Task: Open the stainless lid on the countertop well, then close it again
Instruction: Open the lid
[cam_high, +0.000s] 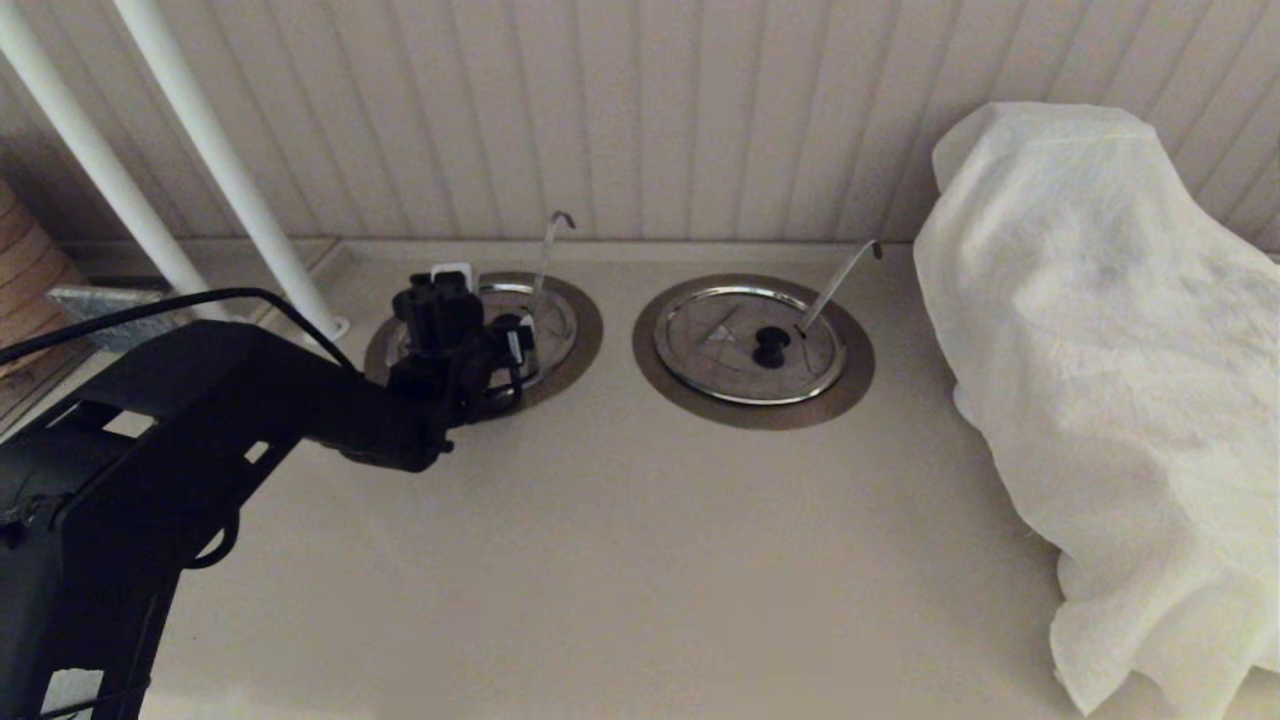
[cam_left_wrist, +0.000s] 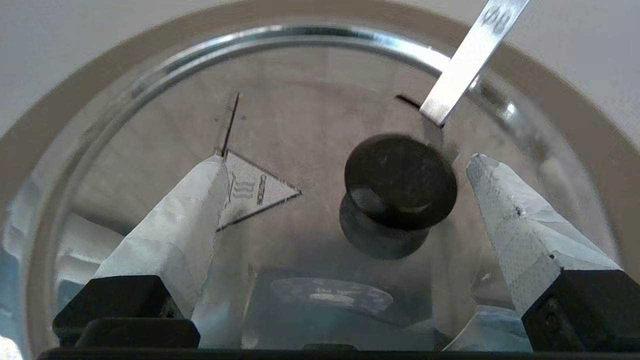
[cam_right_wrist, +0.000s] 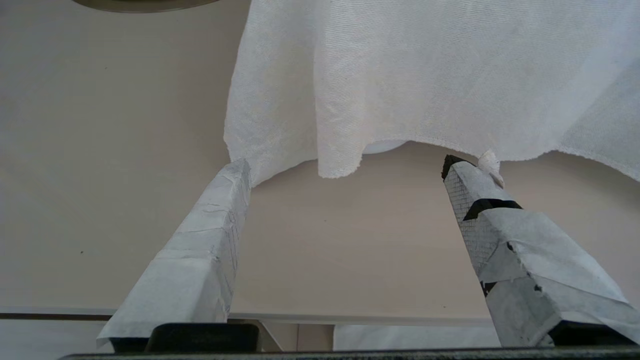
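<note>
Left end effector (cam_left_wrist: 345, 170): I see it spread wide over the stainless lid (cam_left_wrist: 310, 120), fingers either side of the black knob (cam_left_wrist: 400, 182), not gripping.
Lid: seated flat in the countertop well (cam_high: 585, 345).
Right end effector (cam_right_wrist: 345, 170): open, above the counter (cam_right_wrist: 110, 150) by the white cloth (cam_right_wrist: 425, 75).

a pale beige countertop (cam_high: 620, 540) carries everything. two steel-ringed wells are sunk into it toward twelve o'clock: the countertop well (cam_high: 585, 345) at eleven, its twin well (cam_high: 752, 412) beside it at one. a draped white cloth (cam_high: 1110, 380) rests at three.
</note>
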